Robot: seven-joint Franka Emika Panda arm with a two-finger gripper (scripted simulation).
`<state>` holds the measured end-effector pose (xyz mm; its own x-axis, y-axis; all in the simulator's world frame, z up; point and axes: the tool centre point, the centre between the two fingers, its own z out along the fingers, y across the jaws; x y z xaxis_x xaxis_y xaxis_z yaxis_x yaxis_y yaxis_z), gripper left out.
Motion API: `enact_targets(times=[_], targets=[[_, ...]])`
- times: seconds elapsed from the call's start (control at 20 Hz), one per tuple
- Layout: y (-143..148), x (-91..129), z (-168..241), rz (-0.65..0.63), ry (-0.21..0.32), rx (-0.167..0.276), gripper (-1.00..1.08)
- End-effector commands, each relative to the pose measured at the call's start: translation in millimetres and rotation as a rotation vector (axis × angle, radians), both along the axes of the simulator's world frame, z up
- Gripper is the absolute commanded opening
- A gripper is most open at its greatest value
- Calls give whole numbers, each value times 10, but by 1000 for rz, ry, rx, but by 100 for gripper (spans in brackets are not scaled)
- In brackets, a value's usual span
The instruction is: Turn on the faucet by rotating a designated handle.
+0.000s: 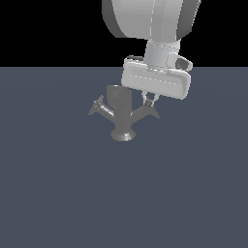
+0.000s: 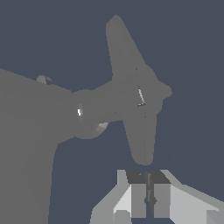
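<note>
The faucet stands on the floor near the middle of the exterior view. Its spout rises above the foot. The handle splays toward the exterior view's right, the other arm toward its left. The gripper hangs just above the handle's outer end, beside the spout; contact cannot be told
</note>
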<state>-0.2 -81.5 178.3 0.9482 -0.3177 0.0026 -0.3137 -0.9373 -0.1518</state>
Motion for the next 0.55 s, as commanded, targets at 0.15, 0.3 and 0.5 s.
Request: enact_targets(times=[0.15,0.3,0.5], targets=[[528,621,154,348,-151,-116,42],[1108,713,95,553,-188,-154,-70],[1020,1036,182,595,-289,-168,-79]])
